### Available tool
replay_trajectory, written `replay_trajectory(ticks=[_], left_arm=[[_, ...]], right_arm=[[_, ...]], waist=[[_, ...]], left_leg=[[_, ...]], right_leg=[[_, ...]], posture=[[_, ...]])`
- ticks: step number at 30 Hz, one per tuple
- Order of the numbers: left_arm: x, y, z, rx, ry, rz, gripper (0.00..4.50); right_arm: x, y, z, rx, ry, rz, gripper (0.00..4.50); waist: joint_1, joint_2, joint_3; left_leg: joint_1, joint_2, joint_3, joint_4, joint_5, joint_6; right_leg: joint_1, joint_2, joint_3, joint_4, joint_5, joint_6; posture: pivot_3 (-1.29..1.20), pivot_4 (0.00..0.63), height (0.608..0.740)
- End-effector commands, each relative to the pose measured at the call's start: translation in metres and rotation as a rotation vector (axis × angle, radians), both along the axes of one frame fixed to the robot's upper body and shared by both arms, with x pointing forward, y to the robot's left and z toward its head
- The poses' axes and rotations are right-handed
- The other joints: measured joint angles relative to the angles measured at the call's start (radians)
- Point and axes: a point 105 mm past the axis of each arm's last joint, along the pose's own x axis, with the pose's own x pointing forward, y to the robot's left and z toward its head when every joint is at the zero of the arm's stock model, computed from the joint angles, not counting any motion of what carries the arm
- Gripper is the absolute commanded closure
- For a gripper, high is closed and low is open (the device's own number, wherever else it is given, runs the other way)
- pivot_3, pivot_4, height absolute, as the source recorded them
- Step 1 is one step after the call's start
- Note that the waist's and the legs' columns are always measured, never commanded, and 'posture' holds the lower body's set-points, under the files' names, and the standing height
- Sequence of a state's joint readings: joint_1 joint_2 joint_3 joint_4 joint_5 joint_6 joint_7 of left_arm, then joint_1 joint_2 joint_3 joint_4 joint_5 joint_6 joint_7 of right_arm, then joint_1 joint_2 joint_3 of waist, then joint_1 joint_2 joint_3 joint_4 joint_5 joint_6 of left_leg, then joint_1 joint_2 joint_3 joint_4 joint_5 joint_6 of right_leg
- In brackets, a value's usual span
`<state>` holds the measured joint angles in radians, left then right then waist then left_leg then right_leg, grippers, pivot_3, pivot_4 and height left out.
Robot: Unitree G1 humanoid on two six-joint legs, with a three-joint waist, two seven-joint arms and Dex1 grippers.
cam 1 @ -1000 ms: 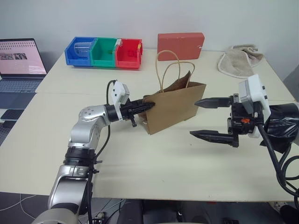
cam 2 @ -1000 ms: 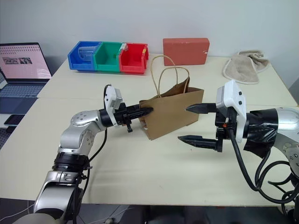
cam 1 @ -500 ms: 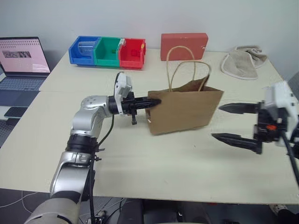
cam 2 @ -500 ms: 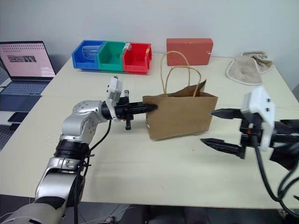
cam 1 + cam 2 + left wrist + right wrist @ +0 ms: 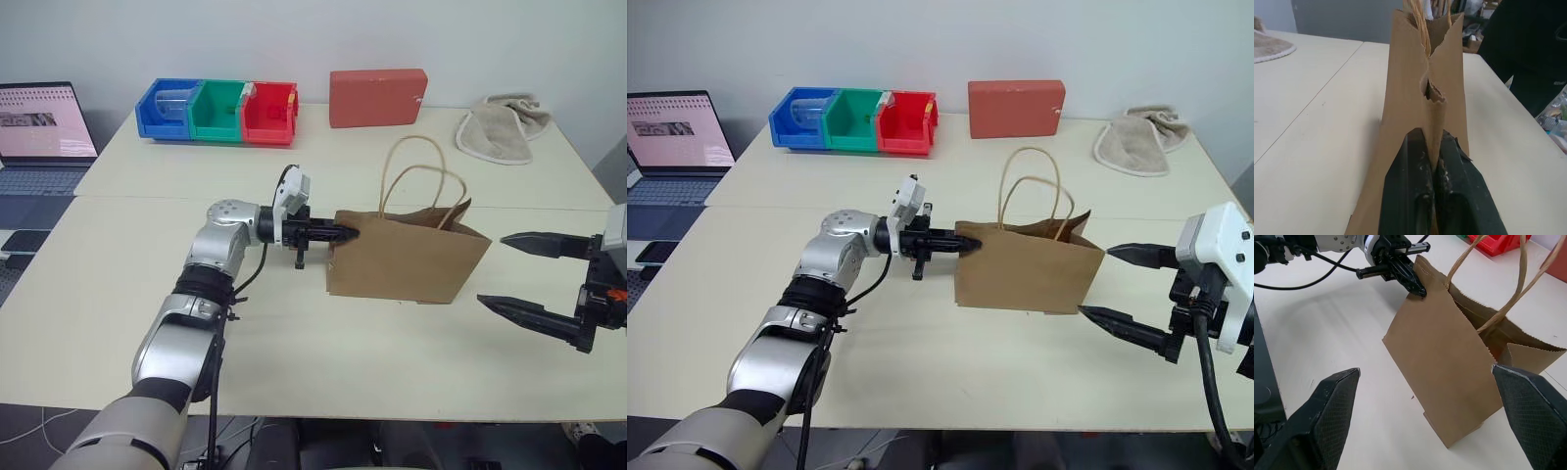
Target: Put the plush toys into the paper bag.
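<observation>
The brown paper bag (image 5: 411, 269) stands upright on the cream table (image 5: 294, 362), its two loop handles (image 5: 423, 181) raised. My left gripper (image 5: 348, 235) reaches in level from the left and is shut on the bag's left edge; in the left wrist view the paper fold (image 5: 1432, 122) sits pinched between its black fingers (image 5: 1405, 186). My right gripper (image 5: 493, 269) hangs open just right of the bag, one finger above the other, apart from the paper. The plush toys are out of view; the bag's inside is hidden.
Blue, green and red bins (image 5: 217, 110) line the far left of the table, with a red box (image 5: 377, 97) beside them and a beige cloth (image 5: 505, 127) at the far right. A laptop (image 5: 39, 132) stands on a desk to the left.
My left gripper has carried the bag's edge to the right and the bag has slid with it. The right gripper has drawn back to the right, still open.
</observation>
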<state>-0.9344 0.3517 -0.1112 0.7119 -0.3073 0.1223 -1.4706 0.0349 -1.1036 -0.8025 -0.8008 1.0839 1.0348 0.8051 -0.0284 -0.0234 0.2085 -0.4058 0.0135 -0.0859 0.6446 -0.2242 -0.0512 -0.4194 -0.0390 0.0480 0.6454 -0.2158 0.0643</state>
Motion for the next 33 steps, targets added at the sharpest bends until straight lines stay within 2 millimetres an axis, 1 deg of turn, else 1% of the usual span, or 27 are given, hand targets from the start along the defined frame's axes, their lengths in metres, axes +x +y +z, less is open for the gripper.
replay_trajectory(ticks=[1, 5, 7, 9, 12, 13, 15, 18, 19, 20, 22, 23, 25, 27, 30, 33], left_arm=[[0.001, 0.005, 0.017, -0.021, -0.05, 0.004, 3.2], [-0.002, 0.012, 0.013, 0.0, -0.057, 0.012, 1.92], [-0.005, 0.024, 0.012, 0.014, -0.073, 0.054, 1.25], [-0.01, 0.041, 0.013, 0.033, -0.086, 0.11, 0.66], [-0.014, 0.059, 0.017, 0.058, -0.109, 0.19, 0.66], [-0.016, 0.069, 0.018, 0.077, -0.126, 0.225, 0.66], [-0.023, 0.093, 0.023, 0.155, -0.151, 0.301, 0.66], [-0.034, 0.115, 0.031, 0.255, -0.189, 0.37, 0.66], [-0.037, 0.119, 0.034, 0.271, -0.197, 0.381, 0.66], [-0.04, 0.124, 0.04, 0.277, -0.211, 0.402, 0.66], [-0.049, 0.143, 0.057, 0.293, -0.235, 0.458, 0.66], [-0.052, 0.149, 0.062, 0.3, -0.243, 0.477, 0.66], [-0.055, 0.159, 0.067, 0.306, -0.233, 0.504, 0.66], [-0.055, 0.165, 0.067, 0.319, -0.221, 0.523, 0.66], [-0.057, 0.168, 0.062, 0.325, -0.202, 0.525, 0.66], [-0.057, 0.167, 0.061, 0.31, -0.182, 0.514, 0.66]], right_arm=[[0.0, 0.001, 0.003, 0.0, -0.019, 0.004, 0.0], [0.004, 0.001, 0.003, 0.005, -0.009, 0.003, 0.0], [0.009, -0.002, 0.004, 0.005, -0.019, -0.009, 0.0], [0.014, -0.005, 0.007, 0.003, -0.028, -0.013, 0.0], [0.017, -0.009, 0.008, -0.015, -0.023, 0.002, 0.0], [0.019, -0.012, 0.009, -0.027, -0.025, 0.007, 0.0], [0.023, -0.02, 0.012, -0.065, -0.034, 0.012, 0.0], [0.027, -0.031, 0.019, -0.104, -0.041, 0.017, 0.0], [0.027, -0.034, 0.02, -0.112, -0.041, 0.019, 0.0], [0.027, -0.038, 0.021, -0.126, -0.037, 0.023, 0.0], [0.024, -0.052, 0.028, -0.161, -0.018, 0.017, 0.0], [0.023, -0.057, 0.031, -0.172, -0.009, 0.014, 0.0], [0.02, -0.065, 0.032, -0.184, 0.018, 0.008, 0.0], [0.017, -0.07, 0.033, -0.199, 0.039, 0.011, 0.0], [0.015, -0.072, 0.039, -0.195, 0.028, 0.009, 0.0], [0.016, -0.072, 0.04, -0.195, 0.021, 0.011, 0.0]], waist=[[0.0, 0.0, 0.0], [-0.001, 0.0, 0.0], [-0.004, 0.0, 0.0], [-0.007, 0.0, 0.0], [-0.003, 0.0, 0.0], [-0.002, 0.0, 0.0], [-0.002, 0.0, 0.0], [-0.001, 0.0, 0.0], [0.0, 0.0, 0.0], [0.002, 0.0, 0.0], [0.002, 0.0, 0.0], [0.0, 0.0, 0.0], [0.0, 0.0, 0.0], [0.0, 0.0, 0.0], [-0.001, 0.0, 0.0], [-0.002, 0.0, 0.0]], left_leg=[[0.0, 0.0, 0.0, 0.0, 0.0, 0.0], [0.0, 0.0, 0.0, 0.0, 0.0, 0.0], [0.0, 0.0, 0.0, 0.0, 0.0, 0.0], [0.001, 0.001, 0.001, -0.001, 0.0, 0.0], [0.002, 0.001, 0.001, -0.002, 0.0, 0.0], [0.002, 0.001, 0.001, -0.001, 0.0, 0.0], [0.002, 0.001, 0.001, -0.001, 0.0, 0.0], [0.003, 0.001, 0.002, -0.001, 0.0, 0.0], [0.002, 0.001, 0.001, -0.001, 0.0, 0.0], [0.002, 0.001, 0.002, -0.001, 0.0, 0.0], [0.002, 0.001, 0.002, -0.001, 0.0, 0.0], [0.003, 0.001, 0.002, -0.001, 0.0, 0.0], [0.003, 0.001, 0.003, -0.001, 0.0, 0.0], [0.004, 0.001, 0.003, -0.002, 0.0, 0.0], [0.004, 0.002, 0.004, -0.002, 0.0, 0.0], [0.004, 0.003, 0.005, -0.001, 0.0, 0.0]], right_leg=[[0.0, 0.0, 0.0, 0.0, 0.0, 0.0], [0.0, 0.0, 0.0, 0.0, 0.0, 0.0], [0.0, 0.0, 0.0, 0.0, 0.0, 0.0], [0.0, 0.0, 0.001, 0.0, 0.0, 0.0], [0.0, 0.0, 0.001, 0.001, 0.0, 0.0], [0.0, 0.0, 0.001, 0.001, 0.0, 0.0], [0.0, 0.0, 0.001, 0.001, 0.0, 0.0], [0.0, 0.0, 0.001, 0.0, 0.0, 0.0], [0.0, 0.0, 0.001, 0.0, 0.0, -0.001], [0.0, 0.0, 0.001, 0.0, -0.001, -0.001], [0.0, 0.0, 0.001, 0.0, -0.003, -0.004], [0.0, 0.0, 0.001, 0.0, -0.003, -0.004], [0.0, 0.0, 0.001, 0.0, -0.003, -0.004], [0.0, 0.0, 0.0, 0.0, -0.003, -0.005], [0.001, -0.001, 0.001, 0.0, -0.005, -0.008], [0.0, -0.001, 0.001, 0.0, -0.005, -0.008]], posture=[[0.0, 0.15, 0.74], [0.0, 0.15, 0.74], [0.0, 0.15, 0.74], [0.0, 0.15, 0.74], [0.0, 0.15, 0.74], [0.0, 0.15, 0.74], [0.0, 0.15, 0.74], [0.0, 0.15, 0.74], [0.0, 0.15, 0.74], [0.0, 0.15, 0.74], [0.0, 0.15, 0.74], [0.0, 0.15, 0.74], [0.0, 0.15, 0.74], [0.0, 0.15, 0.74], [0.0, 0.15, 0.74], [0.0, 0.15, 0.74]])
